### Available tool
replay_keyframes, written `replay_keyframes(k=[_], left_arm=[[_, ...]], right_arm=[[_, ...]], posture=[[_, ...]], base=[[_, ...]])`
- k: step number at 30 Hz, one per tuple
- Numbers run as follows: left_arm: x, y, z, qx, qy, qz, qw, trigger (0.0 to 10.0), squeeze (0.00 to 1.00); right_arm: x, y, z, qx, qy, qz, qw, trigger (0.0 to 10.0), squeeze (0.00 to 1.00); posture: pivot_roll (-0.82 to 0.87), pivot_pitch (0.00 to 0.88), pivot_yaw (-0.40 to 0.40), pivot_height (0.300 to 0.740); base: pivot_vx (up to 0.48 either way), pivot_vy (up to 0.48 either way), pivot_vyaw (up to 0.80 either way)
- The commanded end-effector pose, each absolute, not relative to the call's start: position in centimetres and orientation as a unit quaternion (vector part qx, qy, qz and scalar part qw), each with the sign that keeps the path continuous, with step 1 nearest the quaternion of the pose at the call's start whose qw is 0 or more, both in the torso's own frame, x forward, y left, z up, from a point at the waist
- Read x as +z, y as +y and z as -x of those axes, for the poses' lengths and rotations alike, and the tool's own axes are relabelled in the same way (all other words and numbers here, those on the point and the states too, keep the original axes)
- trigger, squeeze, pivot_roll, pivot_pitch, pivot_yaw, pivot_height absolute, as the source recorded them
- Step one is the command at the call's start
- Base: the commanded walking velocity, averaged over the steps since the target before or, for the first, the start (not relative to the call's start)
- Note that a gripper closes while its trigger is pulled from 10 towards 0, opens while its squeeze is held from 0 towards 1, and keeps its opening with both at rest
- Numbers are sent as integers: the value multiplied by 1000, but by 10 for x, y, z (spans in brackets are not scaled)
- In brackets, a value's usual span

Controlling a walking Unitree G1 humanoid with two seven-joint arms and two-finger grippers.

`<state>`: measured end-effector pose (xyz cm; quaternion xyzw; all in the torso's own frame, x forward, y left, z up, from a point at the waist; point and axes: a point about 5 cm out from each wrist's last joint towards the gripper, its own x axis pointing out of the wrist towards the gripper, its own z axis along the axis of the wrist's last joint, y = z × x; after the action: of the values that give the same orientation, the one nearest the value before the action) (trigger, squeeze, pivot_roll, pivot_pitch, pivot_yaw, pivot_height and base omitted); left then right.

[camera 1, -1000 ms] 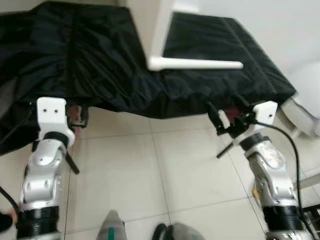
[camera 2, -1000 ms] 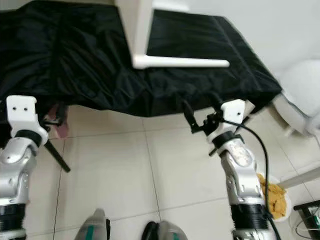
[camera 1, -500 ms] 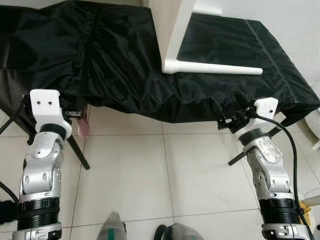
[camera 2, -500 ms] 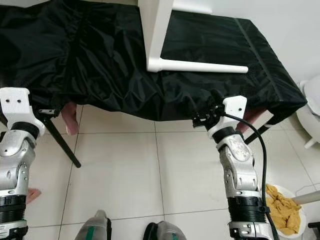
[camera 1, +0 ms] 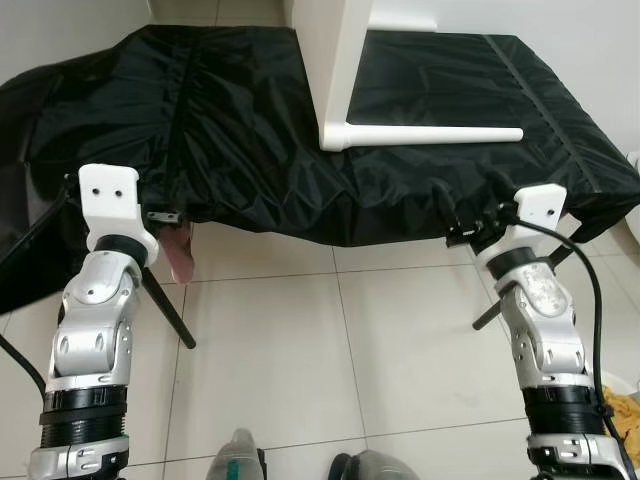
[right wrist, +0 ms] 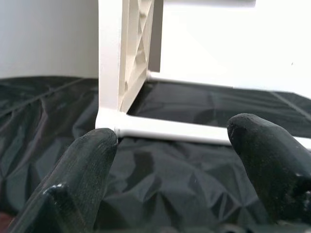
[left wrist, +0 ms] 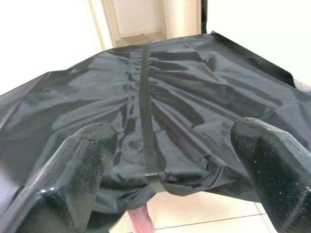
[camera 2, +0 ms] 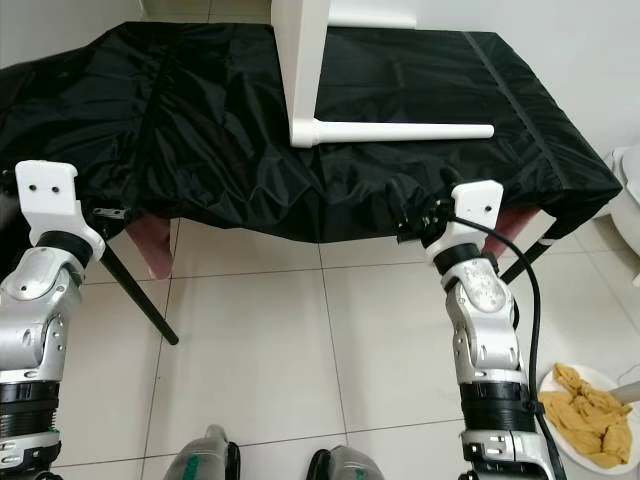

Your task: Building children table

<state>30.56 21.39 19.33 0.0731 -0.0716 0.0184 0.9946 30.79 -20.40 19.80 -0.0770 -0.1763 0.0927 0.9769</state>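
Left eye view. I log a white plastic children's table part [camera 1: 340, 70] standing on its edge on a low surface draped in wrinkled black fabric [camera 1: 200, 130]. Its flat slab runs out of the top of the frame; one round white leg [camera 1: 430, 134] lies level, pointing right. My left gripper [camera 1: 160, 213] sits at the near left hem of the fabric, my right gripper [camera 1: 468, 228] at the near right hem. The left one is mostly masked by its white wrist mount and both blend into the cloth, so I cannot read their fingers here. A pinkish support [camera 1: 180, 252] and a thin black strut [camera 1: 168, 310] show below the hem on the left; their upper ends are hidden by the cloth. Pale floor tiles [camera 1: 330, 350] fill the near ground.

Right eye view. Same scene. A white dish of yellowish crumpled material [camera 2: 590, 402] lies on the floor at the near right, cut off by the frame edge. A second pinkish support [camera 2: 510, 225] peeks out beside the right wrist.

Left wrist view. The left fingers [left wrist: 73, 179] stand wide apart, holding nothing, over the fabric and its flat seam strip [left wrist: 147, 121].

Right wrist view. The right fingers [right wrist: 77, 179] are likewise spread with nothing between them, facing the table part's ribbed underside [right wrist: 133, 53] and the leg; the part is cut off above.
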Motion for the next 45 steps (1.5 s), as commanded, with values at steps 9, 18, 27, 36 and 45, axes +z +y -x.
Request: replay_keyframes(k=[9, 18, 27, 36, 45], left_arm=[[184, 215, -311, 11, -61, -68, 996, 10000, 0], [191, 220, -317, 14, -71, -82, 994, 10000, 0], [195, 222, -317, 20, -76, -87, 993, 10000, 0], [194, 225, -315, 27, -75, -86, 993, 10000, 0], [193, 227, -315, 30, -74, -87, 993, 10000, 0]], right_arm=[[194, -212, -313, 62, -172, 55, 982, 10000, 0], [194, -217, -315, 51, -175, 57, 982, 10000, 0], [193, -216, -315, 50, -174, 53, 982, 10000, 0], [192, -216, -315, 54, -172, 53, 982, 10000, 0], [191, -217, -315, 54, -171, 54, 982, 10000, 0]], posture=[[48, 18, -19, 740], [55, 23, -20, 740], [68, 30, -27, 740], [73, 48, -37, 740], [73, 59, -39, 740]], base=[[0, -31, 0], [0, -304, 0], [0, -359, 0], [0, -366, 0], [0, -340, 0]])
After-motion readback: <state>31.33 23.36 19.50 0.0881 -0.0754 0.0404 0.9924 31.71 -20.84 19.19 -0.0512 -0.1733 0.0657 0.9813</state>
